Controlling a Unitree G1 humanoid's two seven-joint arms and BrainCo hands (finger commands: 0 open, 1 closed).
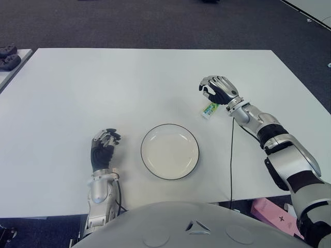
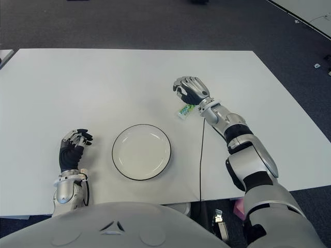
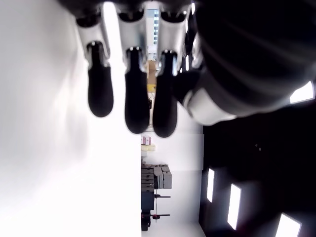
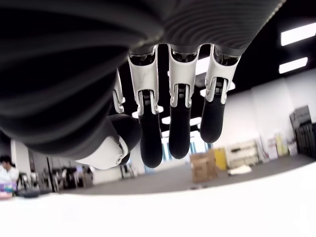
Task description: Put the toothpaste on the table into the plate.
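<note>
The right hand (image 1: pixel 217 89) hung right of centre, fingers relaxed and empty, just over the toothpaste (image 1: pixel 210 109) on the table (image 1: pixel 77 88). Plate (image 1: pixel 169 152) sat lower centre; left hand (image 1: pixel 103 147), loosely curled and empty, lower left.

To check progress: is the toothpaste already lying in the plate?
No, the toothpaste lies on the table beside the plate, under the right hand.

Lab or open office space: white table (image 1: pixel 129 82) on dark grey carpet (image 1: pixel 155 23) across frame top, ceiling strip lights (image 4: pixel 297 34) upper right, stacked cardboard boxes (image 4: pixel 203 167) and a seated person (image 4: pixel 7 169) at far left
</note>
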